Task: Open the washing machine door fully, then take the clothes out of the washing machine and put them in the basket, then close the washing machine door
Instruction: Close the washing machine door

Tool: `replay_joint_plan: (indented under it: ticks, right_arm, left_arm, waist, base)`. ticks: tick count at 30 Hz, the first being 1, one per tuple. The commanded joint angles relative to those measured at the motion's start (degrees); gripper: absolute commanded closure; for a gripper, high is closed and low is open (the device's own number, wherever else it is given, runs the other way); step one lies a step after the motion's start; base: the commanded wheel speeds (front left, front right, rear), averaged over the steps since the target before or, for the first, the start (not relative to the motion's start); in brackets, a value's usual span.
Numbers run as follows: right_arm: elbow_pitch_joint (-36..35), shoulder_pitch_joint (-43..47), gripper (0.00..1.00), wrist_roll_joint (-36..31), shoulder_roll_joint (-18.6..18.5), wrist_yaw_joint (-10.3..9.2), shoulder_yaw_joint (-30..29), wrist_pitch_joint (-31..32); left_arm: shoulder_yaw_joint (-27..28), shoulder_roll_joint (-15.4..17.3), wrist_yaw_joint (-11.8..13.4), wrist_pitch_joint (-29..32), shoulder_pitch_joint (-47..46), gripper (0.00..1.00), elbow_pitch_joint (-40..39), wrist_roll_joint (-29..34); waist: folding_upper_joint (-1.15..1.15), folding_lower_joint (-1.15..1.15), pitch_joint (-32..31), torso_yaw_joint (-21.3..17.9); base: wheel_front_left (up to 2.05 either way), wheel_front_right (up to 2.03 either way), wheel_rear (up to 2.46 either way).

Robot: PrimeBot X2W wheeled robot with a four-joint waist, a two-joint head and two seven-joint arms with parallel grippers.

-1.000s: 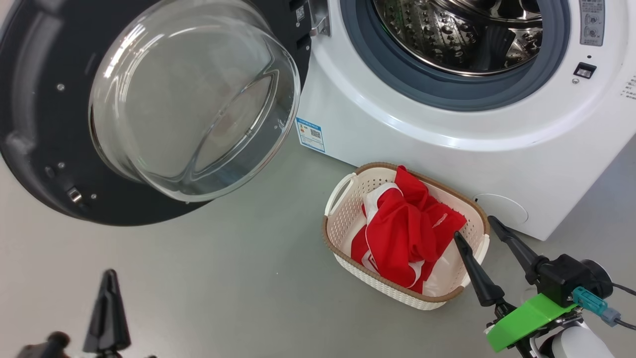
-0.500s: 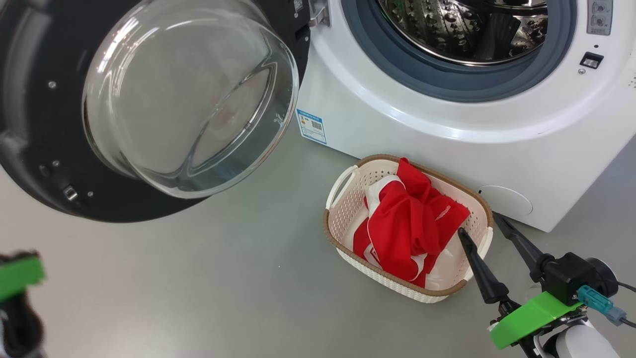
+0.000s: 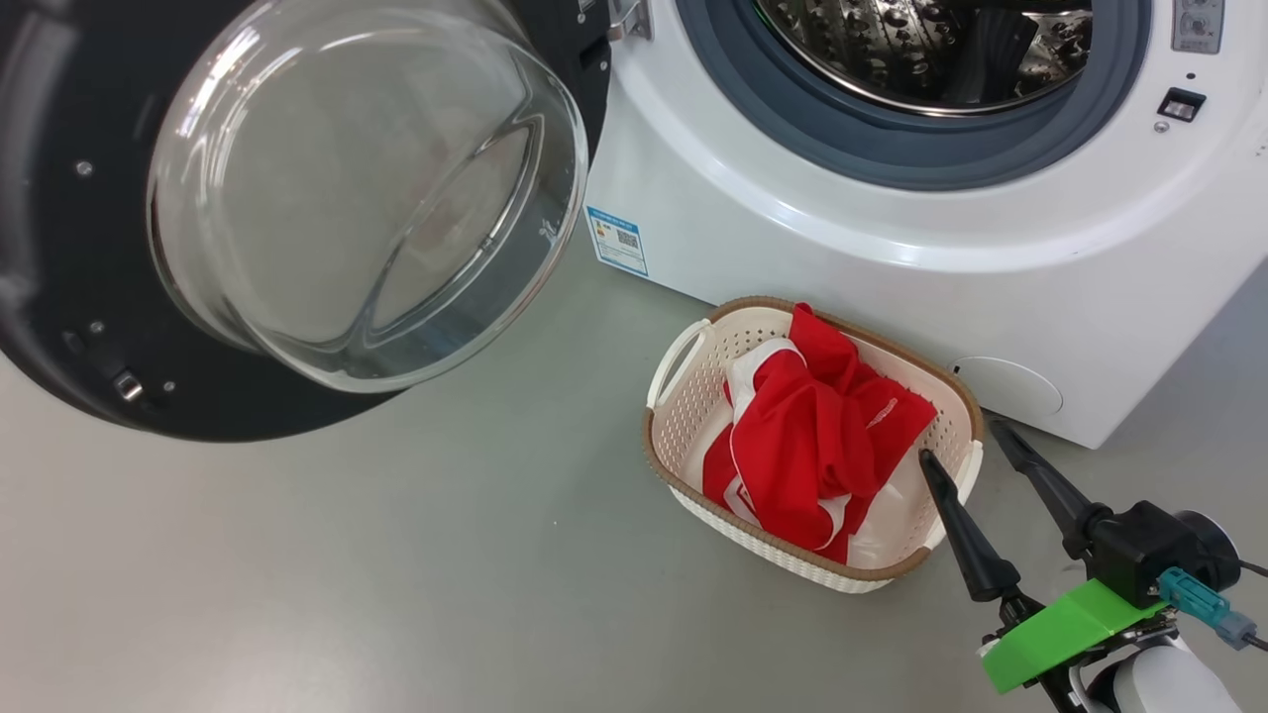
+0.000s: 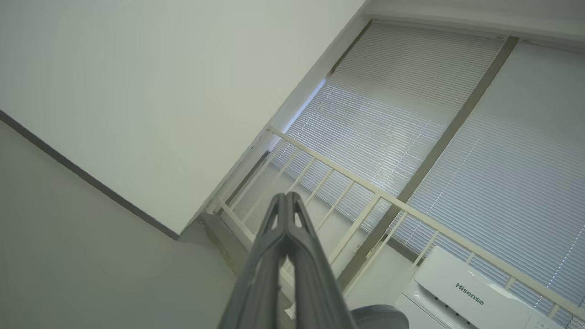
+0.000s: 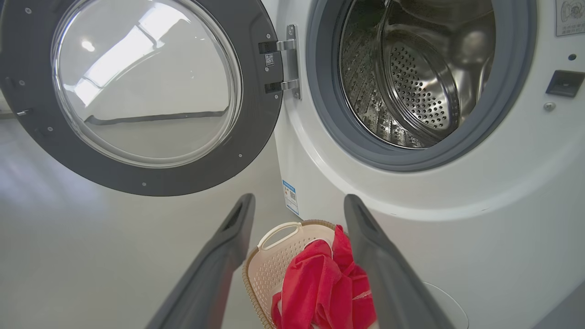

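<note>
The washing machine door (image 3: 89, 248) (image 5: 260, 128) stands swung wide open to the left, its glass bowl bulging outward. The white washing machine (image 3: 892, 248) (image 5: 480, 228) shows a bare steel drum (image 5: 411, 73). Red clothes (image 3: 812, 436) (image 5: 320, 283) with white panels lie bundled in the cream basket (image 3: 684, 416) (image 5: 269, 269) on the floor before the machine. My right gripper (image 3: 961, 441) (image 5: 299, 201) is open, nothing between its fingers, hovering at the basket's right end. In the left wrist view my left gripper (image 4: 287, 196) is shut, empty, pointing up at a wall and blinds.
Grey floor (image 3: 396, 574) stretches left of the basket and under the open door. A railing (image 4: 365, 192), window blinds and a second white appliance (image 4: 466, 292) appear in the left wrist view.
The left gripper has risen out of the head view's lower left. The head view has shifted slightly. The right gripper stays open by the basket.
</note>
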Motion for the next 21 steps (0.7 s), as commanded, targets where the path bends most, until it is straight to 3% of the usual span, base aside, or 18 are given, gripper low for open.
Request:
replay_joint_plan:
  ticks: [1, 6, 12, 21]
  right_arm:
    - [-1.4, 0.4, 0.00, -0.3, -0.4, 0.09, 1.3, -0.3]
    - [-1.5, 0.0, 0.00, -0.4, -0.6, 0.09, 1.8, -0.3]
    - [-1.5, -0.2, 0.00, -0.4, -1.2, 0.09, 2.4, -0.3]
    - [-1.8, -0.8, 0.00, -0.5, -2.5, 0.09, 3.0, -0.3]
  left_arm:
    - [0.9, 5.7, -0.2, 2.4, -3.0, 1.00, 1.7, -1.5]
    - [-0.8, 10.1, -0.2, 12.1, -8.5, 1.00, 12.4, -7.8]
    - [-3.4, 13.6, -0.2, 22.7, -13.0, 1.00, 21.2, -10.5]
    - [-6.4, 15.5, 1.4, 37.4, -17.7, 1.00, 29.8, -12.9]
  waist:
    - [0.00, 0.00, 0.4, -0.3]
    - [0.00, 0.00, 1.3, -0.8]
    - [0.00, 0.00, 2.1, -1.4]
    - [0.00, 0.00, 3.8, -2.3]
  base:
    - [0.00, 0.00, 0.00]
    - [0.00, 0.00, 0.00]
    - [0.00, 0.00, 0.00]
    - [0.00, 0.00, 0.00]
